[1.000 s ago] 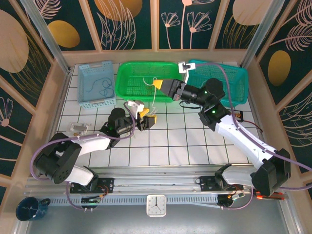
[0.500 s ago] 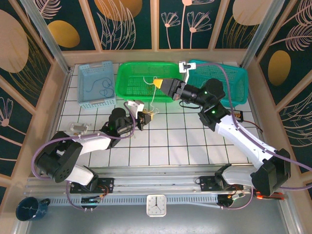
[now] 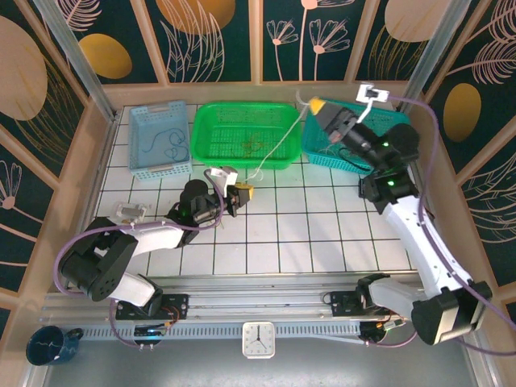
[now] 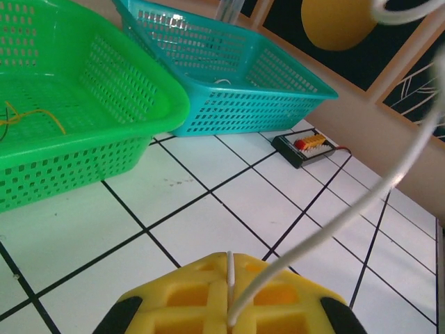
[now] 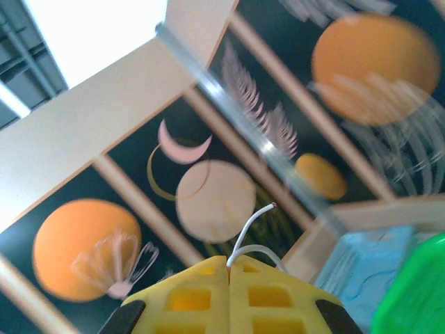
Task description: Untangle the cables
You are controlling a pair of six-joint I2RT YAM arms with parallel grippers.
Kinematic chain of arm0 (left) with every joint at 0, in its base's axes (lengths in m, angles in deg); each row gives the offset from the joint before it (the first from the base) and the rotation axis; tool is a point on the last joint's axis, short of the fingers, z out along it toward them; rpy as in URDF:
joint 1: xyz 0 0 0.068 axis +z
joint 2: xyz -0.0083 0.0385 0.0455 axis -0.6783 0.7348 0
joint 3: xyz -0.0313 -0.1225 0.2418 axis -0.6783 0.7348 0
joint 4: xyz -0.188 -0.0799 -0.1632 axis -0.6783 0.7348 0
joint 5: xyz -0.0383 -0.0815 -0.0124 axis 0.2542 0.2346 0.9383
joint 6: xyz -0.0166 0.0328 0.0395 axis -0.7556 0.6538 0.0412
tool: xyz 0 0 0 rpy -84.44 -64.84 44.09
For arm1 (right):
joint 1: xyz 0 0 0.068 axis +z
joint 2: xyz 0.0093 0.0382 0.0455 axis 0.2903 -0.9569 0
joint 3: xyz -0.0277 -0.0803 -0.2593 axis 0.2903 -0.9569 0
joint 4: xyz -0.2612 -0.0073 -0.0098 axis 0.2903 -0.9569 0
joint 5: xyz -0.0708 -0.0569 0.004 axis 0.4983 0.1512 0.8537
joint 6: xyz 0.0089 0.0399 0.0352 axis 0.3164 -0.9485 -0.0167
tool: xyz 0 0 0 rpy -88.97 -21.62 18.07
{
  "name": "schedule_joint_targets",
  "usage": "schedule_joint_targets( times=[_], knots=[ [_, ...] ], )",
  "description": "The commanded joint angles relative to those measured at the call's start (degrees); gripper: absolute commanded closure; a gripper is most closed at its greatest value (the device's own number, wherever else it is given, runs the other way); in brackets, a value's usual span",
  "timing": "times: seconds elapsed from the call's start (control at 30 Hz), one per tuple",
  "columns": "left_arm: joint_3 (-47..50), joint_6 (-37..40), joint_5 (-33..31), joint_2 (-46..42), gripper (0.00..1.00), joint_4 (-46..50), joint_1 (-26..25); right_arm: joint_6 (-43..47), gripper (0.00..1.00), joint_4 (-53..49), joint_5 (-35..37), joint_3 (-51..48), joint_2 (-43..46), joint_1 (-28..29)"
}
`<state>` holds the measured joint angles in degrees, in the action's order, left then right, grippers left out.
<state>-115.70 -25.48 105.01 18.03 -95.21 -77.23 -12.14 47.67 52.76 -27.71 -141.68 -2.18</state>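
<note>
A whitish cable [image 3: 278,149] runs in a long line from my left gripper [image 3: 247,192], low over the tiles, up to my raised right gripper [image 3: 316,105] above the teal basket's left end. In the left wrist view the yellow jaws [image 4: 229,268] are shut on the whitish cable [image 4: 334,216], which curves up and to the right. The right wrist view has its jaws [image 5: 229,263] shut on the cable's other end [image 5: 254,223], with a short tip sticking out. A tan-gold cable [image 3: 254,145] lies in the green basket [image 3: 234,164]. A dark blue cable [image 3: 164,145] lies in the light blue basket [image 3: 139,169].
The teal basket [image 3: 330,157] stands right of the green one, both along the back wall. In the left wrist view the green basket [image 4: 83,160] and teal basket [image 4: 236,115] are close ahead, and a small black board [image 4: 309,146] lies on the tiles near the right wall.
My left gripper closed on the whitish cable's lower end. My right arm swung up and right from over the green basket, drawing that cable out long.
</note>
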Motion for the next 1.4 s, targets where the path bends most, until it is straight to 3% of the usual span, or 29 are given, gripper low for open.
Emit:
schedule_joint_targets(
  times=[0.0,0.23,0.47,0.83,1.13,1.37],
  knots=[
    [1.63,-1.52,-0.61,-0.09,1.0,-3.12,-0.31,2.06,1.0,-1.42,2.5,1.13,2.6,-6.32],
    [3.32,-1.8,-1.7,-0.75,1.0,-4.04,-0.37,2.31,1.0,-2.92,4.05,0.01,3.68,-17.18],
    [4.41,-1.63,-2.97,-1.01,1.0,-4.31,-0.33,4.01,1.0,-4.63,7.61,0.32,4.22,-24.53],
    [6.03,-1.73,-5.18,-1.45,1.0,-4.84,-0.32,2.57,1.0,-5.1,6.78,1.99,5.09,-35.88],
    [5.5,-2.53,-4.94,-1.54,1.0,-4.97,-0.29,-0.98,1.0,-0.36,3.06,0.41,3.67,-36.14],
    [2.48,-4.35,-2.41,-1.18,0.97,-3.34,-0.28,1.2,1.0,1.35,3.67,2.76,1.07,-27.5]
  ],
)
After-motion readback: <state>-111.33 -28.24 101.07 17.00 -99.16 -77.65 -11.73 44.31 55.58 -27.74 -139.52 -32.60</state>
